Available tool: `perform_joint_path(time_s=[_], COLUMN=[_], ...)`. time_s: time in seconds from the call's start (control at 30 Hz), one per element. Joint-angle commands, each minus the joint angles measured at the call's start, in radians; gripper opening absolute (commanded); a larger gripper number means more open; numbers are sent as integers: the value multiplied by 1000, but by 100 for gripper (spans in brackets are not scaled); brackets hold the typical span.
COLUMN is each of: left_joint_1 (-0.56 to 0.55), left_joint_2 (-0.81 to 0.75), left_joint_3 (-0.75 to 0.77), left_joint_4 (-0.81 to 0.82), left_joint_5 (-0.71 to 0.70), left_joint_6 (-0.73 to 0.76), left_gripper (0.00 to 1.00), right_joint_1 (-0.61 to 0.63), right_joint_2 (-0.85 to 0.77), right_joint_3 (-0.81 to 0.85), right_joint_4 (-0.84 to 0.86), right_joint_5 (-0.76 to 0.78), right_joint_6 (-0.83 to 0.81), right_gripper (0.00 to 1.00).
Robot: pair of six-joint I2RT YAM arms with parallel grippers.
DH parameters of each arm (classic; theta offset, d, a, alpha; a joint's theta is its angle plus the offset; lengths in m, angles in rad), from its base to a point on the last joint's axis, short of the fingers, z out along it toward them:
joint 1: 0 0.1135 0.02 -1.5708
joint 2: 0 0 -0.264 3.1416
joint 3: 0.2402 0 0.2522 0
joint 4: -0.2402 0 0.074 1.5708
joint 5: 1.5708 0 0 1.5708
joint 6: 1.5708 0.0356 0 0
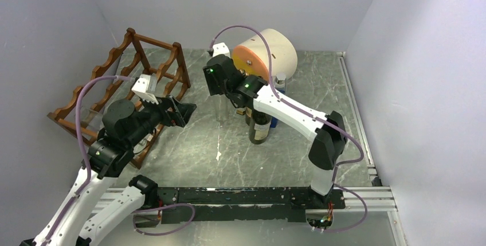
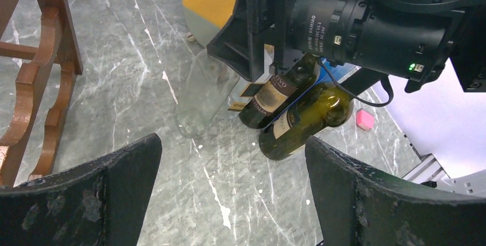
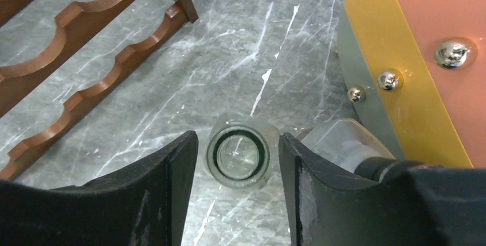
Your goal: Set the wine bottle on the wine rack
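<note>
A clear glass wine bottle (image 1: pixel 220 111) stands upright mid-table. The right wrist view looks straight down into its round mouth (image 3: pixel 238 153). My right gripper (image 3: pixel 238 143) is closing on its neck: only a narrow gap is left between the glass and the fingers. In the left wrist view the same bottle (image 2: pixel 198 102) hangs below the right gripper (image 2: pixel 255 65). The wine rack (image 1: pixel 123 85), reddish-brown with scalloped rails, stands at the back left. My left gripper (image 1: pixel 184 112) hovers open beside the rack, its fingers (image 2: pixel 97 194) wide over bare table.
Two dark green bottles (image 2: pixel 275 94) (image 2: pixel 309 120) stand just right of the clear one. Behind them lies a big cream cylinder with an orange face (image 1: pixel 266 54). A small pink object (image 2: pixel 365 118) sits on the table. Walls close in left and right.
</note>
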Motion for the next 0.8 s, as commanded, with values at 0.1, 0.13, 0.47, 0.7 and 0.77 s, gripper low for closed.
perform_joint_path(time_s=[0.1, 0.13, 0.47, 0.7, 0.77], left_joint_1=[-4, -4, -4, -4, -4], left_joint_2=[15, 13, 5, 16, 29], left_joint_3=[-16, -20, -54, -157, -201], left_joint_4=[32, 34, 69, 213, 266], left_joint_5=[-9, -12, 28, 232, 330], left_joint_6=[60, 72, 104, 107, 108], left_gripper=[99, 99, 99, 99, 99], right_joint_1=[11, 11, 13, 29, 30], right_joint_2=[30, 30, -27, -191, -244], right_joint_3=[34, 32, -2, -116, -164], right_joint_4=[17, 21, 37, 29, 34], right_joint_5=[24, 23, -40, -186, -237], right_joint_6=[-68, -70, -95, -145, -137], right_gripper=[53, 51, 4, 0, 0])
